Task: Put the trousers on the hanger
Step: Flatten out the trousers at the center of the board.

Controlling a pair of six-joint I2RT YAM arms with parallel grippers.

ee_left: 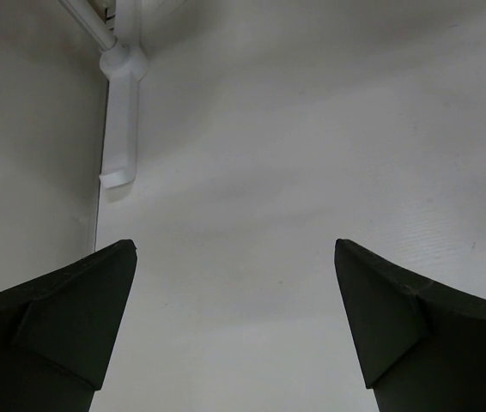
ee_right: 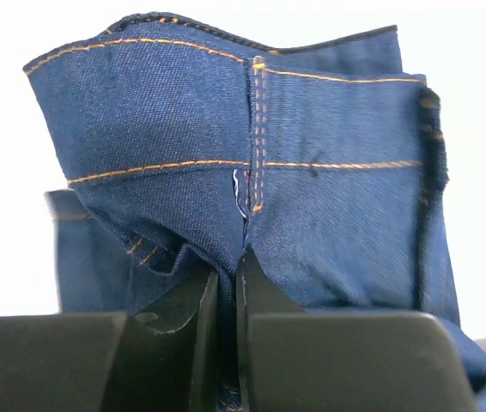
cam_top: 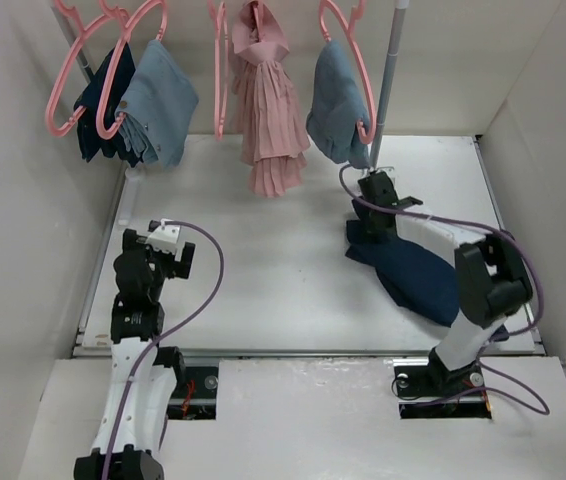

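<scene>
My right jaws are clamped on the trousers (ee_right: pixel 252 163), nearly together, with a fold of cloth pinched between them. The cloth is dark navy denim with a fine twill weave, orange double stitching and a vertical seam running down to the pinch. Above the grip the edge stands up in a bunched, curved lip.

Seen from above, the trousers (cam_top: pixel 413 275) lie in a crumpled, elongated heap on the white table (cam_top: pixel 283 260), right of the pink pleated dress (cam_top: pixel 268 120) and nearer to my bases. My right arm (cam_top: pixel 488 285) is folded high at the elbow, with its forearm reaching away from me and its wrist pointing down at the far end of the heap.

My left jaws stand wide apart, with nothing between them. Their dark matte fingers (ee_left: pixel 63 326) frame bare table and a white rounded post foot (ee_left: pixel 121 112). My left arm (cam_top: pixel 133 290) is tucked upright, left of the dress and nearer.

The hanger (cam_top: pixel 55 122), thin glossy pink plastic with rounded corners, hangs just left of the dress. Other pink hangers carry light blue denim.
</scene>
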